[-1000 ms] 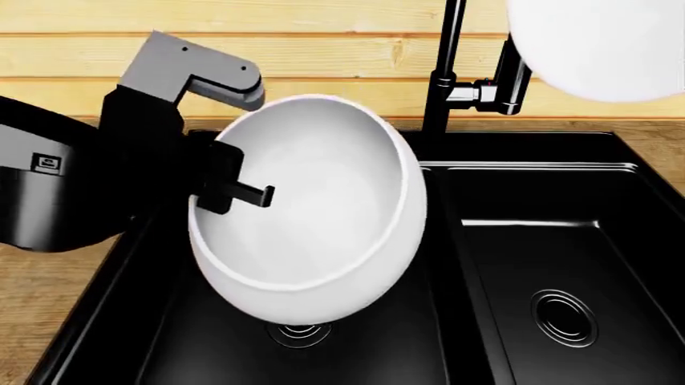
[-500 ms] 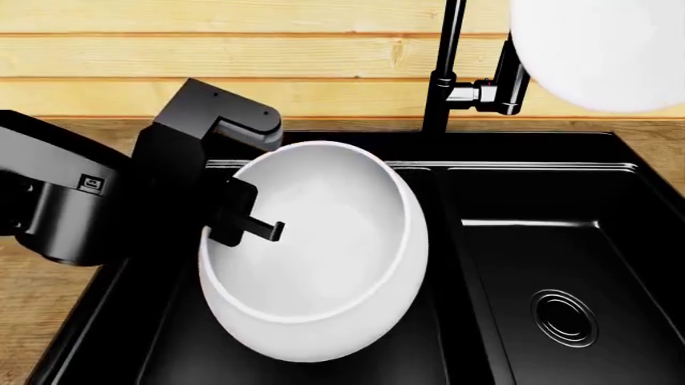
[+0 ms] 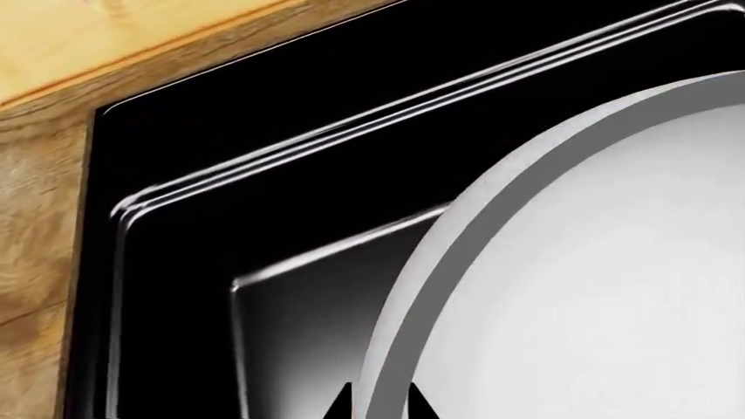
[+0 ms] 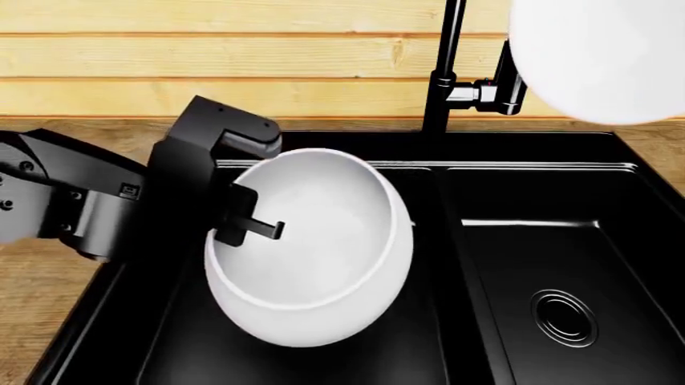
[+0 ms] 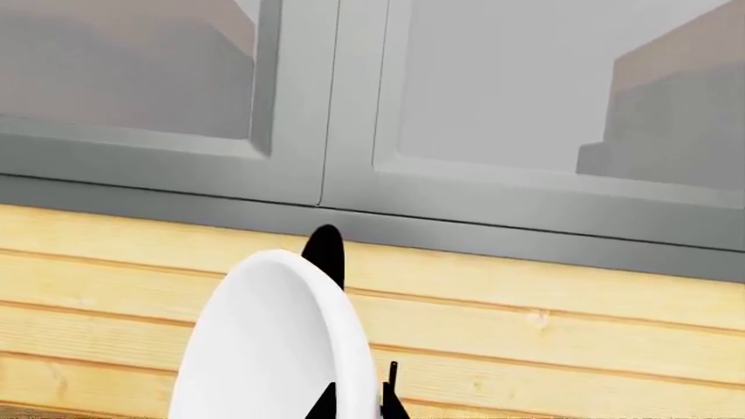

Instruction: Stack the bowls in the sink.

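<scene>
The large deep white bowl point(image 4: 316, 265) hangs tilted over the left basin of the black sink point(image 4: 535, 172). My left gripper point(image 4: 230, 228) is shut on its left rim, one finger inside the bowl. In the left wrist view the rim point(image 3: 466, 262) runs between the fingertips of that gripper point(image 3: 379, 406). The smaller white bowl point(image 4: 599, 52) is held high at the top right, close to the camera. My right gripper point(image 5: 355, 403) is shut on its rim point(image 5: 274, 340); that gripper is hidden in the head view.
The tall black faucet point(image 4: 442, 72) stands behind the centre divider point(image 4: 450, 265). The right basin shows its ringed drain point(image 4: 564, 318). A wooden counter point(image 4: 48, 305) surrounds the sink, with a plank wall point(image 4: 268, 56) behind. Grey cabinets point(image 5: 326, 96) hang above.
My left arm has lowered the large bowl deeper into the left basin and turned it a little flatter; it now hides the left drain. The small bowl has barely moved.
</scene>
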Controlling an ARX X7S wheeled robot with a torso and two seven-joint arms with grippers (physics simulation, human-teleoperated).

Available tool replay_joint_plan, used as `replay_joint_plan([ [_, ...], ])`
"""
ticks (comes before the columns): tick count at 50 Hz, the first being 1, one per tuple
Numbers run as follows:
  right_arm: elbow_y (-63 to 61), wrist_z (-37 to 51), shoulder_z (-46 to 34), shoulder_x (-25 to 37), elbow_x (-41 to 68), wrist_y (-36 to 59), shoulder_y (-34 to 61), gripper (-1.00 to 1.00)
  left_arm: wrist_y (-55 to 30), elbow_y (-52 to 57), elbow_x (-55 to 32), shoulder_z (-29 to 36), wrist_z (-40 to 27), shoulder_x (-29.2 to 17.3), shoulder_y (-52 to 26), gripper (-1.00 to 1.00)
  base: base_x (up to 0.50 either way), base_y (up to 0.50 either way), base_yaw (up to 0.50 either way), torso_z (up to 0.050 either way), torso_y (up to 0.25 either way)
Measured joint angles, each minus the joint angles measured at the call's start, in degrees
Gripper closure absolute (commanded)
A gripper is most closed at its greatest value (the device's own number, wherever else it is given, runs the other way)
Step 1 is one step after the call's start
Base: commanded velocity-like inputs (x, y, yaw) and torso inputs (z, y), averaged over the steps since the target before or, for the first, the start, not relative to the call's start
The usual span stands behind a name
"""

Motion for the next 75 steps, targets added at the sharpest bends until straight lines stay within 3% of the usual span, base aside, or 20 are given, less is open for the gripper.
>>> replay_joint_plan([
  [33,-1.1,-1.1,0.5,1.6,-1.6,-1.0,-3.1,1.0,-2.4,-4.8,2.4,3.7,2.5,3.5,2.8,1.0,0.0,0.0,0.0,0.0,0.001],
  [75,-1.0,-1.6,2.2,2.2,-1.5,-0.5,-4.3,1.0,-2.3,-7.5,5.0,5.8,4.3,4.7,5.8,1.0,0.0,0.0,0.0,0.0,0.0],
])
